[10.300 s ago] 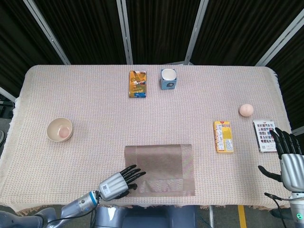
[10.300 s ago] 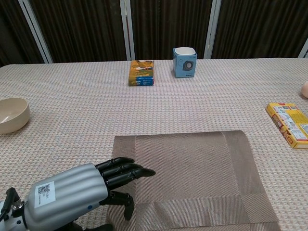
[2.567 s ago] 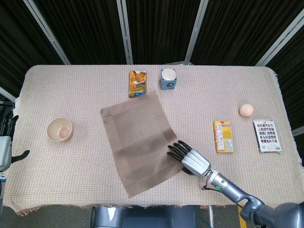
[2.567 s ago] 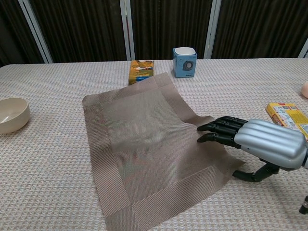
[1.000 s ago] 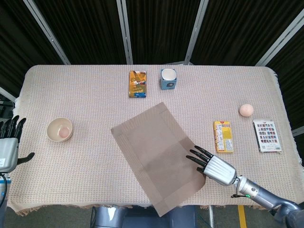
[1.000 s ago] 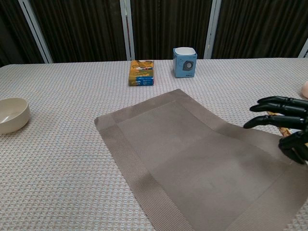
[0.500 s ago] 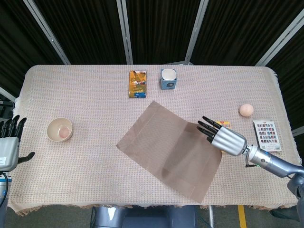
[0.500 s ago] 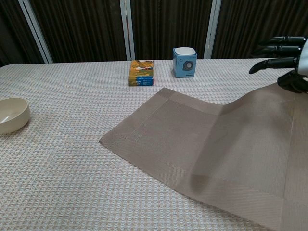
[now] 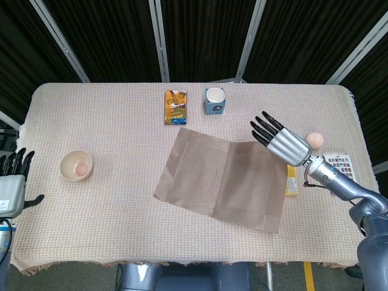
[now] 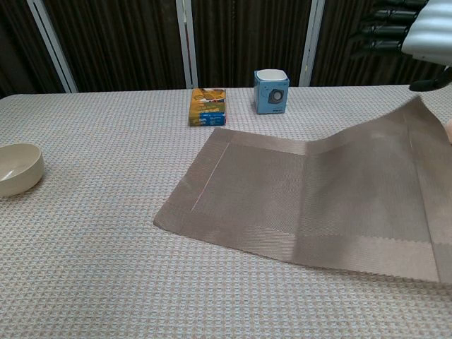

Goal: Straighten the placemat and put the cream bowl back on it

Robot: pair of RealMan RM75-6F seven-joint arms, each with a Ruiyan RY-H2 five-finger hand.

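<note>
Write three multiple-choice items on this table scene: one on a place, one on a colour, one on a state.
1. Where is the bowl?
A. on the placemat
B. left of the placemat
C. beside the cup

2. What colour is the placemat?
A. brown
B. green
C. red

3. How does the placemat lie?
A. fully flat
B. folded in half
C. right side lifted

Answers: 1 B, the bowl sits far left, apart from the mat. 2 A, it is brown in both views. 3 C, the right hand has let go of that side, still in the air in the chest view.
</note>
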